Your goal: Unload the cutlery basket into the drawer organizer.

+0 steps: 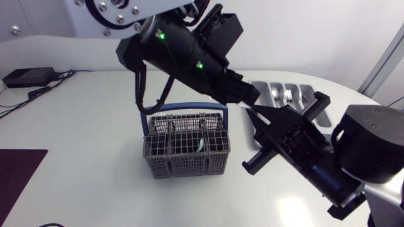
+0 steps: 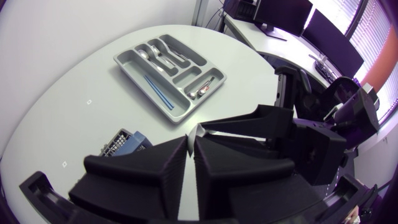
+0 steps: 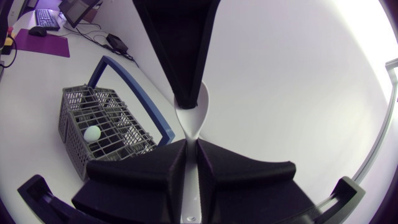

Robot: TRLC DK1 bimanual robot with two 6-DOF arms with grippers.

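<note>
Though it hides overhead, right wrist view shows the spoon (image 3: 193, 118).

One basket (image 1: 187, 154) — one organizer (image 2: 186, 78)

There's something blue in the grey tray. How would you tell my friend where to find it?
Find the grey drawer organizer on the white table. In its long slot along one side lie two thin sticks. They are the only blue things there; the cutlery in the other slots is shiny silver.
</note>
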